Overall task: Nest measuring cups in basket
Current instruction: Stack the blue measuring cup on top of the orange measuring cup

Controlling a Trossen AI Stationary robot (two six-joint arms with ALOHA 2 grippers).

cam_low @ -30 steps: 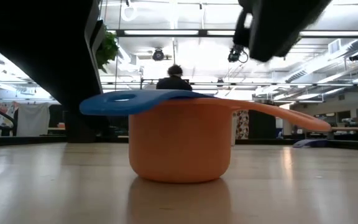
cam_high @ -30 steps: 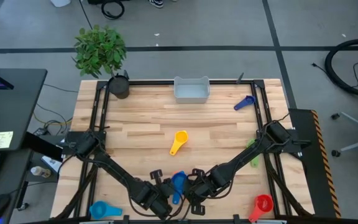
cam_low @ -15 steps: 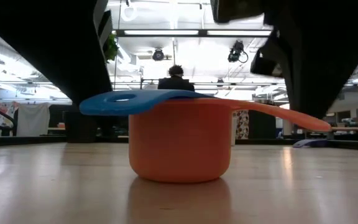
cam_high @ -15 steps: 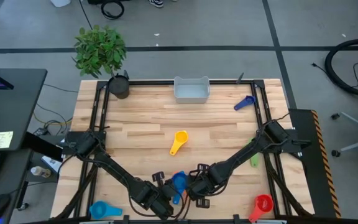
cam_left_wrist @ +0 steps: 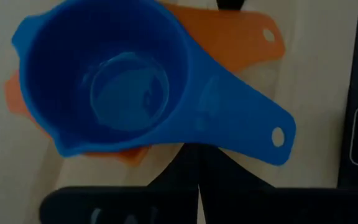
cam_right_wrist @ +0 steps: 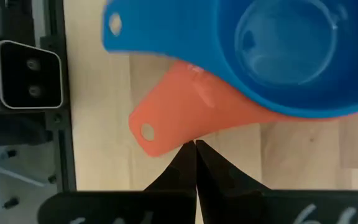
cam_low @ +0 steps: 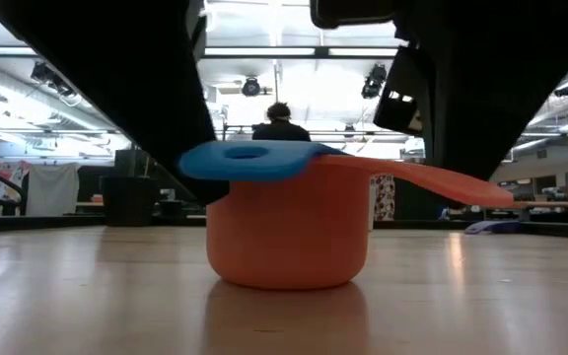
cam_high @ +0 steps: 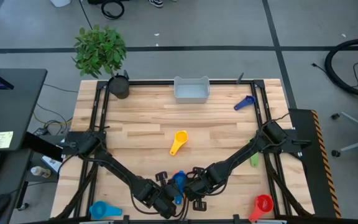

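Note:
A blue measuring cup [cam_left_wrist: 110,74] sits nested inside an orange measuring cup [cam_low: 286,232], which stands upright on the table near the middle of its near edge [cam_high: 179,182]. The two handles point roughly the same way. My left gripper [cam_left_wrist: 197,158] is shut, its tips at the blue handle. My right gripper [cam_right_wrist: 196,152] is also shut, its tips at the orange handle. The basket [cam_high: 191,90] stands at the table's far edge, far from both grippers. My left gripper touches the blue cup's handle with its shut fingertips, at the handle's side edge [cam_left_wrist: 197,142] about midway along. The fingers slant down from the near left. The blue cup rests in the orange cup. My right gripper's shut fingertips meet the side edge of the orange handle [cam_right_wrist: 188,138] near its free end, slanting down from the near right. The orange cup stands on the table.
A yellow cup [cam_high: 178,142] lies mid-table. A dark blue cup [cam_high: 244,102] is at the far right, a green one [cam_high: 253,155] by the right rail, a red one [cam_high: 263,204] at the near right and a light blue one [cam_high: 104,210] at the near left. A plant pot [cam_high: 118,86] stands at the far left.
Both grippers have closed in on the nested cups, the right one also coming down. The blue cup has turned inside the orange cup, its handle swinging round. The orange cup has stayed where it was.

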